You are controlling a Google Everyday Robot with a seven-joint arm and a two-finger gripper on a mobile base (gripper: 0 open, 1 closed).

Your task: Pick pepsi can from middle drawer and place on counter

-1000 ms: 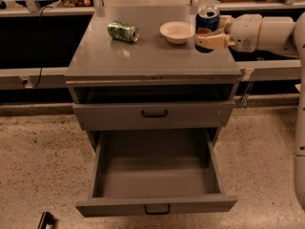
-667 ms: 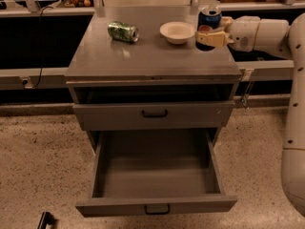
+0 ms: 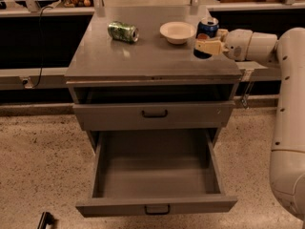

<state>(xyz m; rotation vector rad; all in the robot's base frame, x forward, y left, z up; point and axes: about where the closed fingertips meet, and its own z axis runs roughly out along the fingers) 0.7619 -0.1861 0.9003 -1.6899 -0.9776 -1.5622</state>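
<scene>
Gripper (image 3: 208,39) is at the right rear edge of the tabletop (image 3: 143,56), jaws opening around the pepsi can (image 3: 208,26), which stands upright between them. White bowl (image 3: 177,32) sits just left of the jaws, green can (image 3: 123,32) farther left. Middle drawer (image 3: 157,175) is pulled open, down below them.

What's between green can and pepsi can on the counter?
A white bowl, camera view; claw is at the pepsi can, right side of the counter.

The white claw (image 3: 206,42) has lowered the small blue pepsi can (image 3: 208,26) to the right edge of the flat grey counter (image 3: 143,56).
</scene>
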